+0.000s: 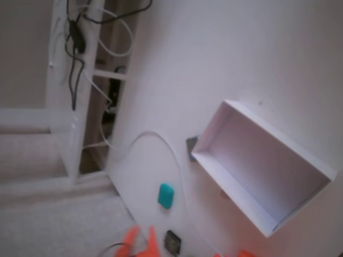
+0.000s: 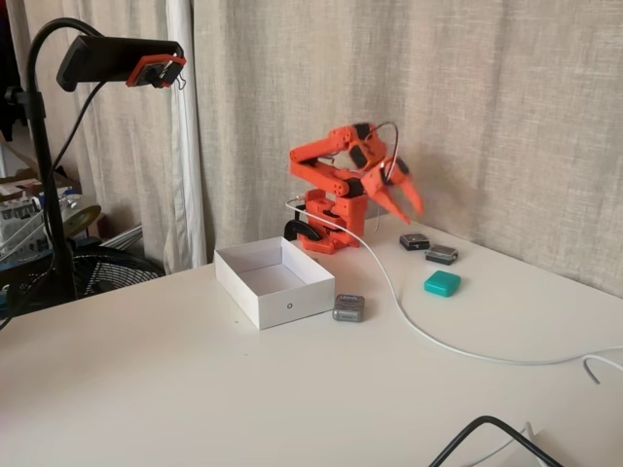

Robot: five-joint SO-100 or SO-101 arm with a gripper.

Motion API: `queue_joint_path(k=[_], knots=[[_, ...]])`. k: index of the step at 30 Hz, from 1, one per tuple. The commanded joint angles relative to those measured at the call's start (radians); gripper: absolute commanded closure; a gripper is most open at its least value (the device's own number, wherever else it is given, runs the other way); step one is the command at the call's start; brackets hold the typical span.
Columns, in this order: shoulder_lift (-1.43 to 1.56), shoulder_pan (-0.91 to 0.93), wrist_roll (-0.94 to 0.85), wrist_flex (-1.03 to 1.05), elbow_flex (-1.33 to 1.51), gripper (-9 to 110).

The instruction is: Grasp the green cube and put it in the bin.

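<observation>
The green cube (image 1: 165, 195) (image 2: 442, 283) lies on the white table, free of any contact. The bin (image 1: 214, 135) (image 2: 255, 290) is a white open-top box with nothing in it, well apart from the cube. My orange gripper (image 2: 409, 212) hangs in the air above the table, behind and to the left of the cube in a fixed view, with its fingers spread open and nothing held. In the other fixed view only the gripper (image 1: 142, 231) tips show at the bottom edge, just below the cube.
A white cable (image 2: 409, 316) (image 1: 174, 155) runs across the table between bin and cube. A small grey square (image 2: 348, 307) (image 1: 192, 147) sits against the bin's corner. Two dark little boxes (image 2: 428, 248) lie behind the cube. A camera on a black stand (image 2: 122, 60) rises at left.
</observation>
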Motion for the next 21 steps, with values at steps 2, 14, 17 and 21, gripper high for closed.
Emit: queue_joint_path(k=[2, 14, 17, 21], knots=[[-0.399, 0.028, -0.009, 0.115, -0.552, 63], [-1.103, 0.106, -0.114, 0.383, -1.019, 48], [-1.238, 0.126, -0.127, 0.325, -0.983, 48], [-1.327, 0.176, -0.138, 0.141, -0.873, 48]])
